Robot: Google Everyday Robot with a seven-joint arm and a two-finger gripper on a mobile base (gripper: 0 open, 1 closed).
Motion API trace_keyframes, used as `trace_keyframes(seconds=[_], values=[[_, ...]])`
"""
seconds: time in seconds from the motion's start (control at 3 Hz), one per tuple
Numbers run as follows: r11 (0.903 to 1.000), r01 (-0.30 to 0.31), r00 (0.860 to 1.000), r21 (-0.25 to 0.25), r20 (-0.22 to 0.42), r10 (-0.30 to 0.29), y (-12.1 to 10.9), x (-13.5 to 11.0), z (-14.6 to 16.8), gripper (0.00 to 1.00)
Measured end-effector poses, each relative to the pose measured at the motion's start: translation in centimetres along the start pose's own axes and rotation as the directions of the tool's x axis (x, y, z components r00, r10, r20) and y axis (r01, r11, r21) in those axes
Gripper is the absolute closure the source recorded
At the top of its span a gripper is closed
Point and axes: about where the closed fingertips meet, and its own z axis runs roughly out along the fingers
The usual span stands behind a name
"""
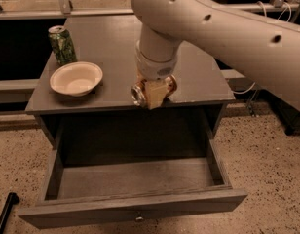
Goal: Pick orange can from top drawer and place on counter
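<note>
My gripper (151, 92) is opening around the orange can (139, 94), turned sideways with its silver end facing the camera. It hangs at the counter's front edge, above the back of the open top drawer (135, 179). The drawer is pulled out, its front panel and small knob (138, 219) nearest the camera, and nothing shows inside it. The counter (189, 67) is the grey cabinet top right behind the can. My large white arm comes in from the upper right and hides part of the counter.
A white bowl (76, 78) sits on the counter's left front. A green patterned can (62, 45) stands upright behind it at the left edge. A dark rod (5, 213) lies on the speckled floor at bottom left.
</note>
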Motion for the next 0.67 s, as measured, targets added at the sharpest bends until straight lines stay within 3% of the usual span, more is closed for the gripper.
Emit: trace_keyframes(seconds=[0.33, 0.67], values=[[0.9982, -0.046, 0.999, -0.038, -0.031, 0.044, -2.5, 0.2, 2.1, 0.76], [0.9968, -0.066, 0.998, -0.046, -0.026, 0.065, -3.6, 0.3, 2.9, 0.61]])
